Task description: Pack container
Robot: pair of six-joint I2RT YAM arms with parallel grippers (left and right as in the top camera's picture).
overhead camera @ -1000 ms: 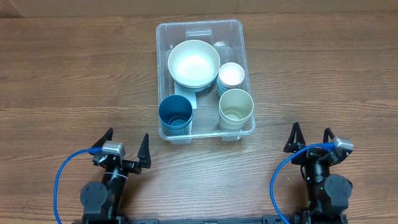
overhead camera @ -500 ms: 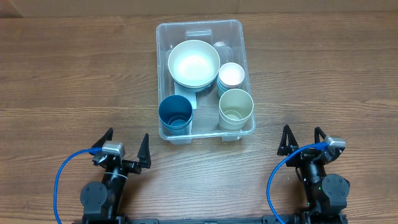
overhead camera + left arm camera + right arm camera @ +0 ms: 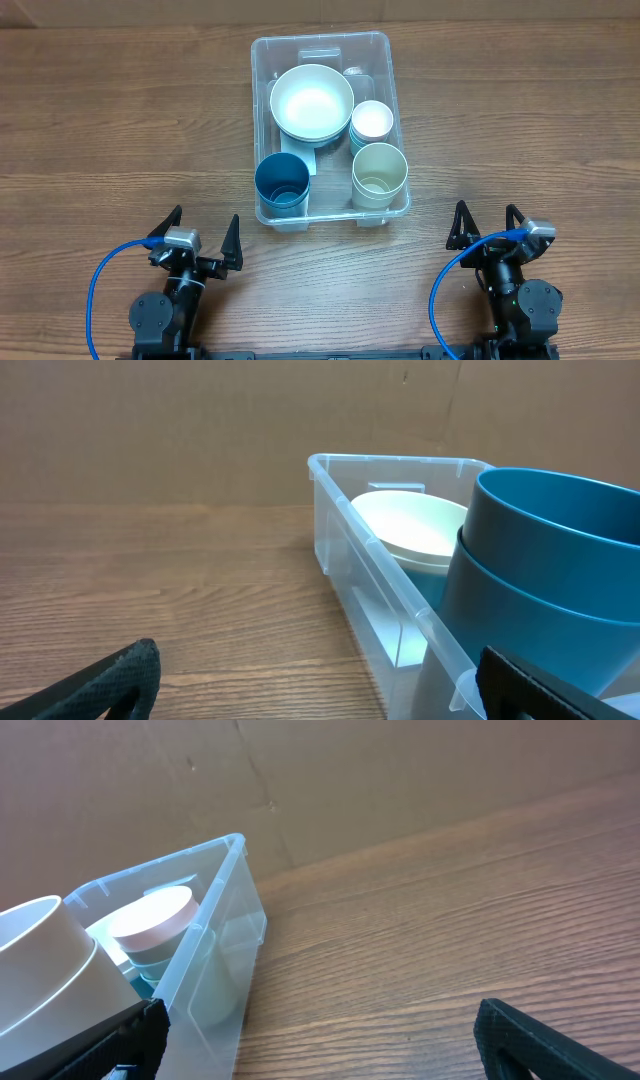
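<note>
You've got the container (image 3: 320, 38) mid-bench (image 3: 120, 120), holding white bowl (image 3: 312, 100), blue cup (image 3: 282, 183), beige cup (image 3: 379, 172), small white cup (image 3: 372, 120). Left pincer (image 3: 205, 225) and right pincer (image 3: 486, 215) sit near the front edge, jaws spread wide, gripping nothing.

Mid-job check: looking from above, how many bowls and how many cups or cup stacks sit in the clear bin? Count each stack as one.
Bowls: 1 (pale bowl)
Cups or cup stacks: 3 (blue cup, beige cup, pink-topped stack)
Total: 4, all inside the container
</note>
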